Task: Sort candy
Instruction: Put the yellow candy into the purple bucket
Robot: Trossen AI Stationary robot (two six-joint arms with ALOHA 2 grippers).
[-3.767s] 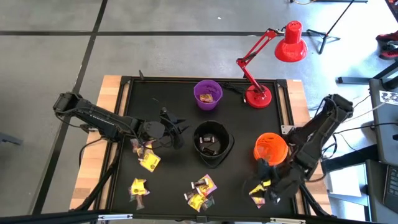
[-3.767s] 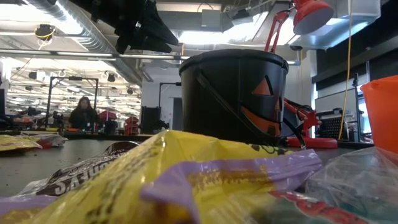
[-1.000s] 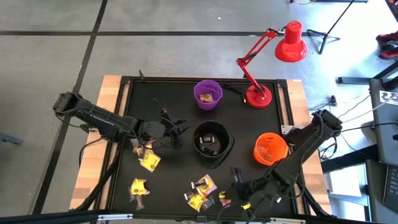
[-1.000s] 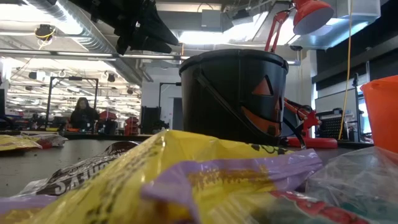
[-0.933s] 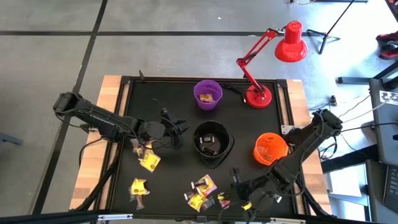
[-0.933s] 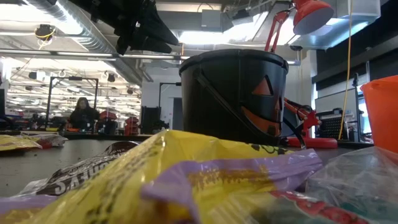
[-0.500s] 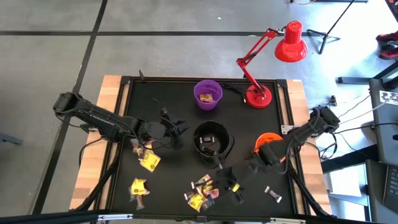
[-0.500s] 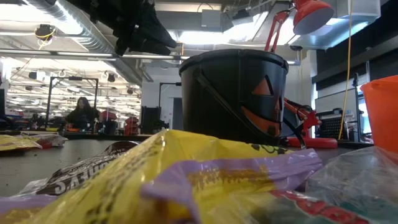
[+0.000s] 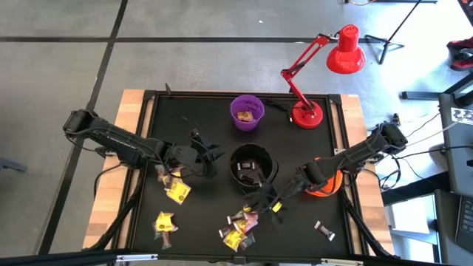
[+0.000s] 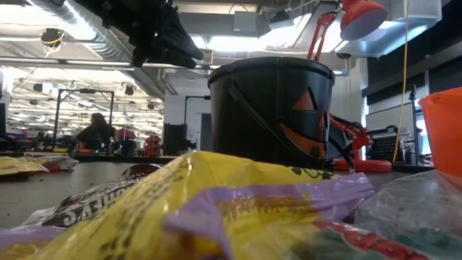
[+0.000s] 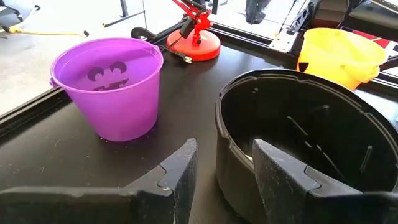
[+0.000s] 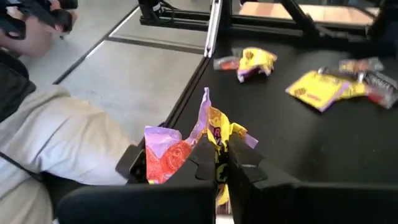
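On the left of the bench [image 9: 148, 222], the left end effector [image 9: 212, 157] hovers beside the black bowl, its two fingers [image 11: 180, 174] parted with nothing between them. Just below that arm lie a few candy pieces [image 9: 176, 188], yellow and dark, and farther toward the front edge another yellow piece [image 9: 164, 221] lies beside a clear-and-red one.

At the middle back stands the purple bowl [image 9: 247, 112], holding a small yellowish-brown wrapped piece. In front of it the black bowl [image 9: 253, 168] holds some dark pieces. Below it, a cluster of yellow and purple candy [image 9: 238, 229] lies on the bench surface.

The right end effector [image 9: 275, 207] reaches across from the right side to a spot just in front of the black bowl, pinched shut on a yellow-and-purple wrapped candy [image 12: 214, 134]. Behind its arm stands the orange bowl [image 9: 324, 185], mostly covered by the arm; its contents cannot be seen. A single small piece [image 9: 323, 230] lies near the front right corner. A red desk lamp [image 9: 314, 81] stands at the back right.

The left wrist view shows the purple bowl's face markings and its inner wall, but not its bottom. The right wrist view shows the gripped wrapper close up, with a red-and-purple one [image 12: 166, 152] beside it, and a person's light sleeve [image 12: 56, 149] beyond the bench edge. The low view shows the black bowl's pumpkin face [image 10: 307, 119] behind a close yellow wrapper [image 10: 216, 202], and a person [image 10: 94, 133] far back in the room.
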